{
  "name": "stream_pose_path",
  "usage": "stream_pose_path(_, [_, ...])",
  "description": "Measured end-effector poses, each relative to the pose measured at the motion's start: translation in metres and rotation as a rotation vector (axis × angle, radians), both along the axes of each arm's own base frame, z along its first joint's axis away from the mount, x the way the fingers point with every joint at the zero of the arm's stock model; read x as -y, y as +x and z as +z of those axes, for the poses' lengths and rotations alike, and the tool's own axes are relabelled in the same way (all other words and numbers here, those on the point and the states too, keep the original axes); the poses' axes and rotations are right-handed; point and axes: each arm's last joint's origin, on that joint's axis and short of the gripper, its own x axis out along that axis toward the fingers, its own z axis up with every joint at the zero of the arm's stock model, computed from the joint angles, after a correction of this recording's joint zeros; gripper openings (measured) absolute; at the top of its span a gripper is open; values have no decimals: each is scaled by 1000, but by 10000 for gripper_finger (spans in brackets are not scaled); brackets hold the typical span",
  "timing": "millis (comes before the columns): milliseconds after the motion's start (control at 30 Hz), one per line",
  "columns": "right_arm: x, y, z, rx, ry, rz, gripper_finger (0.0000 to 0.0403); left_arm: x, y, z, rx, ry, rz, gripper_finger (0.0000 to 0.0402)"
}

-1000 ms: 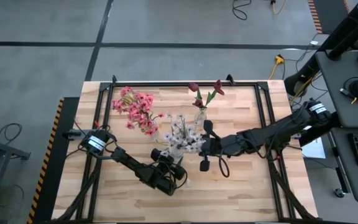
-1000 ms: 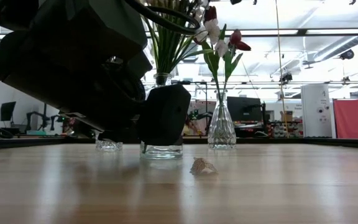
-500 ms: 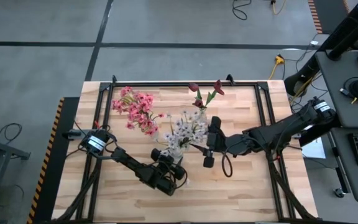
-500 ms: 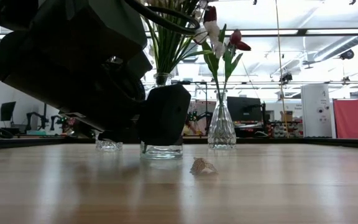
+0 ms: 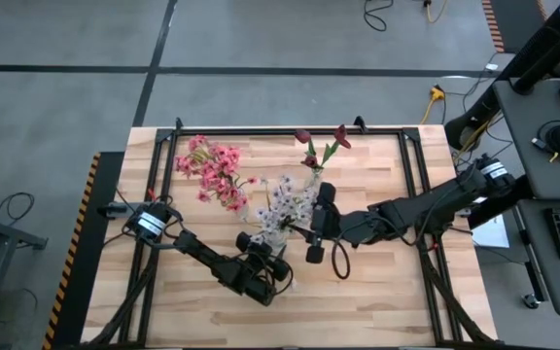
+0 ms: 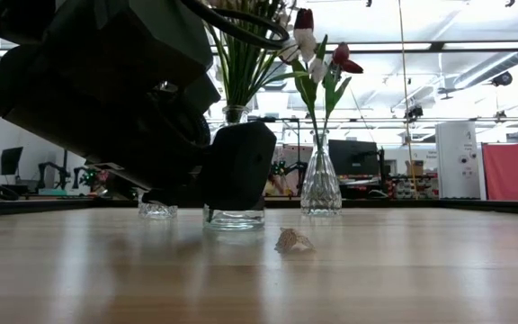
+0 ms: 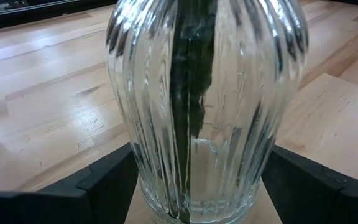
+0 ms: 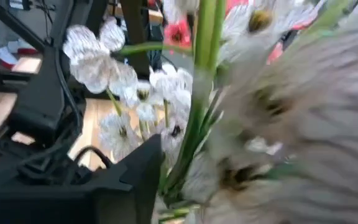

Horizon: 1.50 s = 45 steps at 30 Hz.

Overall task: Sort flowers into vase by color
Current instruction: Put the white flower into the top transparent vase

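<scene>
Pink flowers [image 5: 214, 173] sit toward the table's [image 5: 377, 301] far-left corner. The left gripper [image 5: 261, 275], about mid-table, has its fingers [image 7: 107, 180] wide around the ribbed glass vase [image 7: 197, 106], probably bracing it. White flowers [image 5: 285, 209] stand in that vase mid-table; dark red flowers [image 5: 319, 146] are in a vase [image 6: 320, 184] nearer the far edge. The right gripper [image 5: 317, 219] is at the white blooms; can't tell its state. Only the left wrist view shows stalks inside the glass; the low and high views show a scrap [image 6: 293, 240] on the table.
</scene>
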Motion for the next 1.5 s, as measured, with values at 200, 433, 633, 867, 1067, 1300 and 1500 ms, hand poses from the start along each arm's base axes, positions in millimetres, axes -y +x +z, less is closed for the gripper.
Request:
stream_pose_path(200, [0,1,5,-5,-6,1,74,0,0,0,0,0,-1,297])
stream_pose_path(433, [0,1,5,-13,6,-1,15,0,0,0,0,0,-1,297])
stream_pose_path(633, [1,2,4,-15,9,5,14,0,0,0,0,0,-1,297])
stream_pose_path(867, [7,4,4,-16,46,26,13,0,0,0,0,0,-1,297])
stream_pose_path(1067, [9,7,1,-28,53,34,13,0,0,0,-1,0,-1,297])
stream_pose_path(1300, [12,17,-13,-77,54,40,13,0,0,0,-1,0,-1,297])
stream_pose_path(1500, [10,23,-21,-96,57,46,12,0,0,0,-2,0,-1,297])
